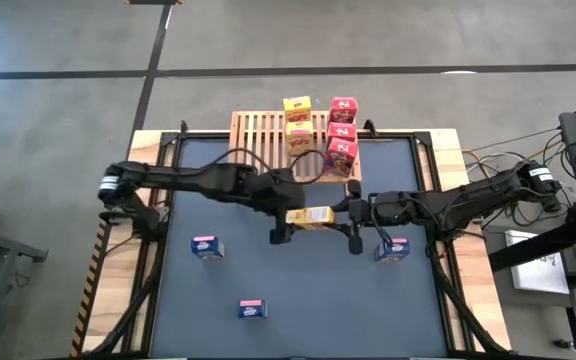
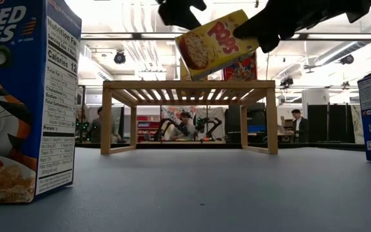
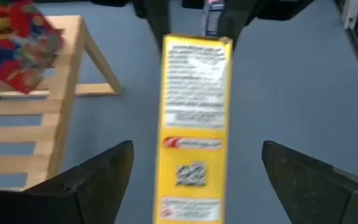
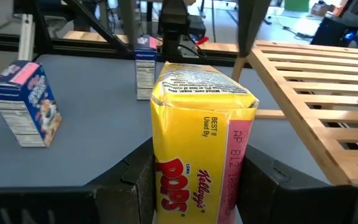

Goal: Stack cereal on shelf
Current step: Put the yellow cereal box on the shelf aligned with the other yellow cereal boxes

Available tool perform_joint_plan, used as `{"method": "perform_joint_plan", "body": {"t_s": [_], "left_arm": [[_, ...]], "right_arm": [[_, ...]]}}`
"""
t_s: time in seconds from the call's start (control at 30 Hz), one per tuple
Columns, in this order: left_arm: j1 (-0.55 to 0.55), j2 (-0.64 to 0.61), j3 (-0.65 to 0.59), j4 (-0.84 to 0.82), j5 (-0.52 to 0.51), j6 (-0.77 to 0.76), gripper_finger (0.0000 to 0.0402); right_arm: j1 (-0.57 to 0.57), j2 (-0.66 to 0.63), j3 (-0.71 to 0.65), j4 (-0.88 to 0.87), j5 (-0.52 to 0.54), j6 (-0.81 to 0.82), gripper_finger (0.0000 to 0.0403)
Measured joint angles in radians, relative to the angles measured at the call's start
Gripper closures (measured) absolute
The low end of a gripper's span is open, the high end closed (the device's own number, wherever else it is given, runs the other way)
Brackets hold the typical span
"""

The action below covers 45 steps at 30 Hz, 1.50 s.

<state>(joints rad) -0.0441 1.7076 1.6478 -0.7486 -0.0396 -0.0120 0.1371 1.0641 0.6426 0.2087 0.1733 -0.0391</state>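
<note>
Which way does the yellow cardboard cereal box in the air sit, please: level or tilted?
Tilted: the yellow cardboard cereal box slants in the low view, gripped by the right pincer.

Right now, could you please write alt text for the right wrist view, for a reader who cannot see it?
A yellow Corn Pops box stands clamped between the right gripper's dark jaws, above the blue-grey table. A blue cereal box stands on the table to one side, another blue box farther back, and the wooden slatted shelf fills the other side.
</note>
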Motion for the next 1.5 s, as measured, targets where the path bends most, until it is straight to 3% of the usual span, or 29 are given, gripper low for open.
{"method": "perform_joint_plan", "body": {"t_s": [0.33,0.63,1.13,1.5], "left_arm": [[0.008,0.133,0.153,-0.092,0.014,0.009,0.0081],[0.020,0.153,0.151,-0.092,0.014,0.029,0.0127],[0.023,0.152,0.150,-0.092,0.013,0.030,0.0244],[0.027,0.151,0.150,-0.093,0.013,0.030,0.0263]], "right_arm": [[0.000,0.005,0.000,-0.011,0.013,0.003,0.0248],[0.000,0.005,0.000,-0.017,0.013,0.013,0.0248],[0.000,0.005,0.000,-0.016,0.010,0.028,0.0248],[0.003,0.005,0.000,-0.018,0.001,0.021,0.0234]]}}
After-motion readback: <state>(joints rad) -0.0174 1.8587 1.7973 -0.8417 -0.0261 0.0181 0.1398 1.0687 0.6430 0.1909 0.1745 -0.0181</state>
